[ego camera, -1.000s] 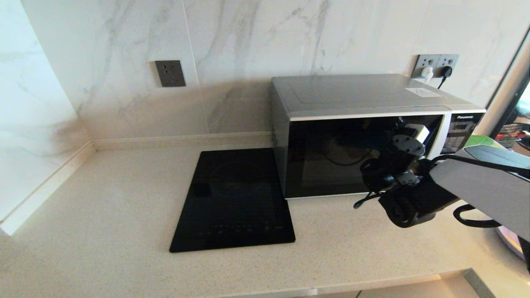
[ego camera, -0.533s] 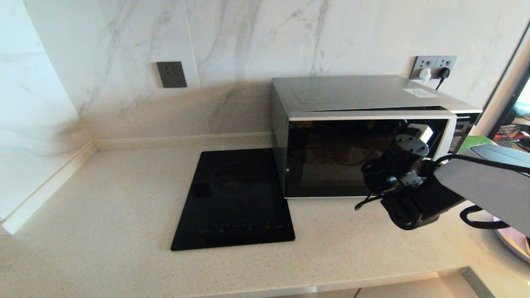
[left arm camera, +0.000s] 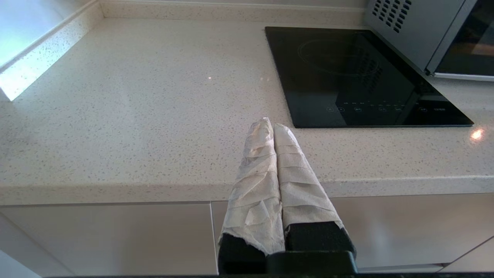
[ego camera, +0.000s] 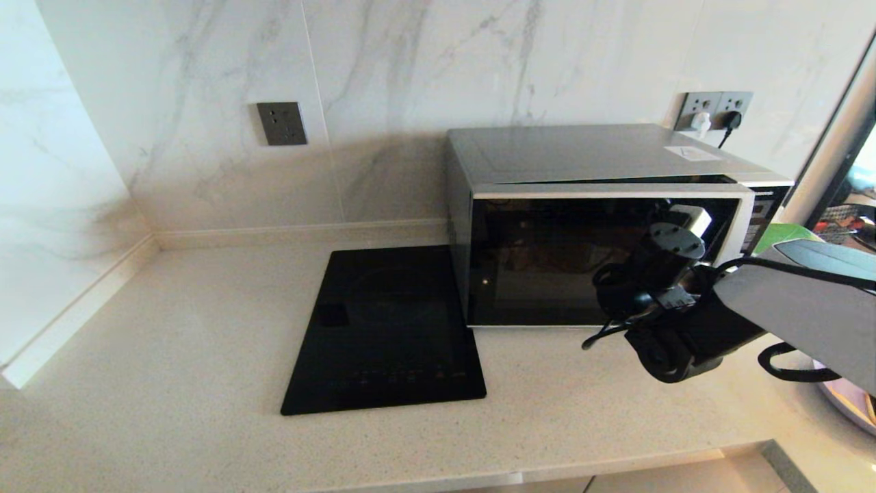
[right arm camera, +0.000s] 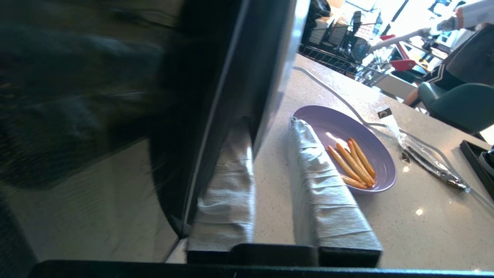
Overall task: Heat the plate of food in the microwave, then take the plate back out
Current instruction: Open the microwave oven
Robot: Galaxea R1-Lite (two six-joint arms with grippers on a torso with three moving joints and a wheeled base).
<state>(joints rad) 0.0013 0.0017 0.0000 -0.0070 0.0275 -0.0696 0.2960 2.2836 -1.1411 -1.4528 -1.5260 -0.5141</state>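
The silver-grey microwave (ego camera: 602, 154) stands at the back right of the counter, and its dark glass door (ego camera: 547, 263) is slightly ajar, with a gap along the top. My right gripper (right arm camera: 272, 125) is open at the door's right edge. One wrapped finger (right arm camera: 231, 181) is tucked behind the door's handle edge and the other finger (right arm camera: 320, 181) is outside it. The lilac plate (right arm camera: 328, 116) with golden fries (right arm camera: 353, 162) sits on the counter just past that finger; only a sliver of the plate (ego camera: 845, 405) shows in the head view. My left gripper (left arm camera: 272, 125) is shut and empty, parked over the counter's front edge.
A flat black cooktop (ego camera: 387, 329) lies left of the microwave. Something green (ego camera: 787, 236) shows to the right of the microwave. A clear wrapped packet (right arm camera: 428, 158) lies beyond the plate. Wall sockets (ego camera: 715, 109) with plugs sit behind the microwave.
The microwave door was flush a second ago and now stands slightly ajar, covering part of the button panel. My right wrist has drawn back a little with it.
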